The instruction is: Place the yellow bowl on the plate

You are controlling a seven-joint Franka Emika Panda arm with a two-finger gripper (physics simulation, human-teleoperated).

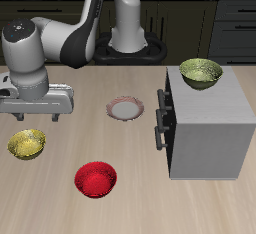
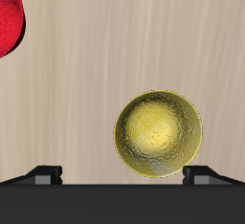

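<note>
Gripper (image 1: 36, 116) hung spread wide and empty above the yellow bowl (image 2: 159, 134); your wrist view showed the bowl's near edge just above the gripper body. Bowl sat on the table (image 1: 140, 193), well apart from the plate (image 1: 126, 109). Red bowl (image 2: 8, 19) was half cropped.

you have a golden-yellow bowl (image 2: 159, 133) with a mottled glossy inside, a plain bright red bowl (image 1: 96, 179), a duller olive-green bowl (image 1: 201, 73) on the grey cabinet (image 1: 210, 128), a pale plate (image 1: 126, 109) rimmed reddish-pink, and a light wood-grain table (image 1: 140, 203)
</note>
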